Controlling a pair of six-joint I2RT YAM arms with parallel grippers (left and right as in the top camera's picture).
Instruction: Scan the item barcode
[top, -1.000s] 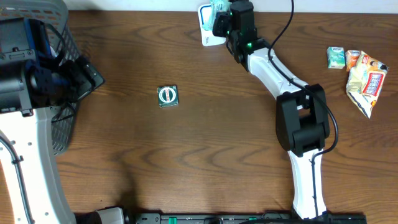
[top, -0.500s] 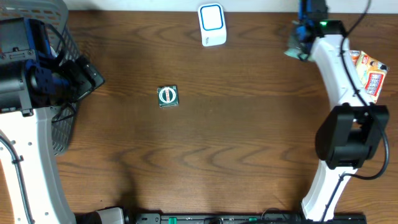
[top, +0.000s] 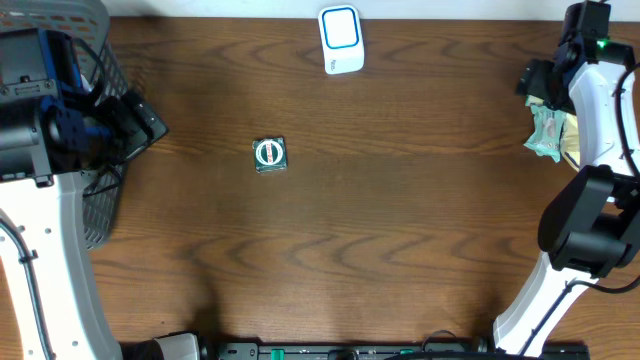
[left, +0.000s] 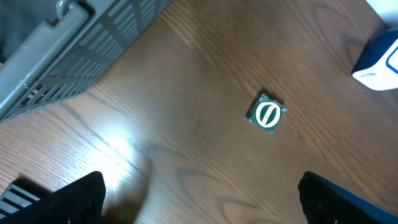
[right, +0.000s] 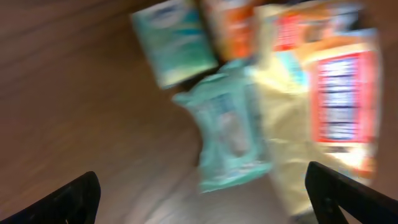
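Dark wood worktop (top: 380, 230) | pale teal crinkled packet (right: 230, 134) lies at far right edge, touching yellow snack bag (right: 323, 106); view blurred, print unreadable | right arm stretched over it, right pincer (right: 205, 202) spread wide above packet, gripping nothing | left pincer (left: 199, 199) wide, empty, near grey basket (left: 81, 56)

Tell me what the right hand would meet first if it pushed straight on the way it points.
Most likely the teal packet, straight ahead of the open right hand, with the yellow snack bag just beside it. The wrist view is blurred, so depth is uncertain.
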